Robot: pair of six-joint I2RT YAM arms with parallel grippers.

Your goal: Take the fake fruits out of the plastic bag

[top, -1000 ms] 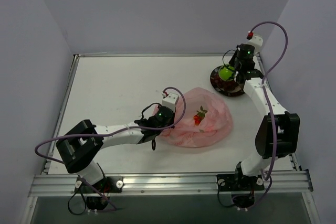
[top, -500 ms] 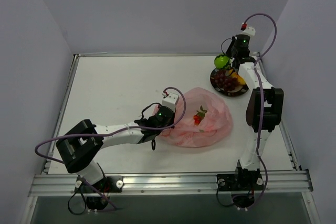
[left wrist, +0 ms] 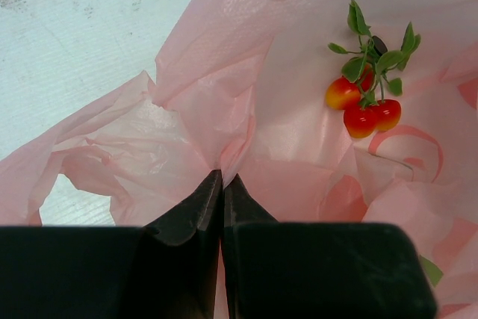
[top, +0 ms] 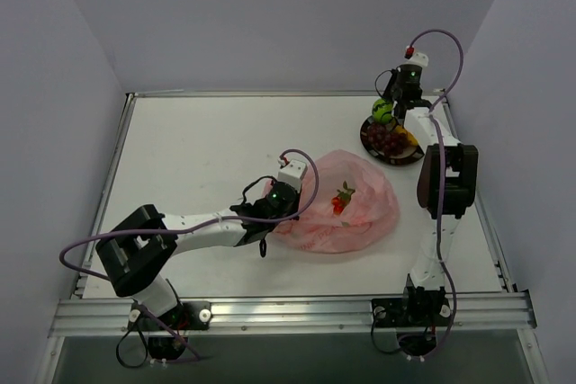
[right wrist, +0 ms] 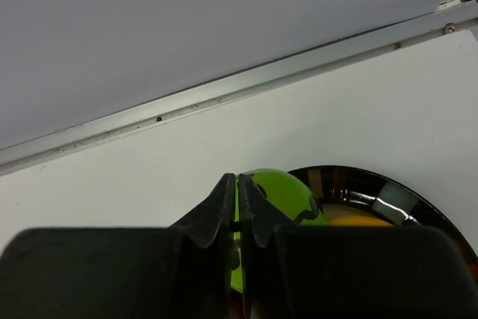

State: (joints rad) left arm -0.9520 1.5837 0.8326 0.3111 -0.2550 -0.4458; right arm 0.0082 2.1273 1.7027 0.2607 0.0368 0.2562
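The pink plastic bag (top: 364,213) lies crumpled at mid-table. A small red fruit cluster with green leaves (top: 342,198) rests on its film and also shows in the left wrist view (left wrist: 366,113). My left gripper (top: 301,206) is shut on a fold of the bag (left wrist: 284,132) at its left edge. My right gripper (top: 391,111) is shut on the thin stem of the green ball fruit (top: 382,111), holding it over the far-left rim of the black plate (top: 369,144). Dark red grapes (top: 385,138) and a yellow-orange piece (top: 410,138) lie on the plate.
The plate sits at the far right, close to the metal rail (right wrist: 224,91) along the table's back edge and to the right wall. In the right wrist view the green fruit (right wrist: 287,190) hangs beside the plate's rim (right wrist: 392,198).
My right gripper has moved down and toward the far left with the green fruit, from over the plate's middle to its far-left rim. The left arm and the bag have not moved.
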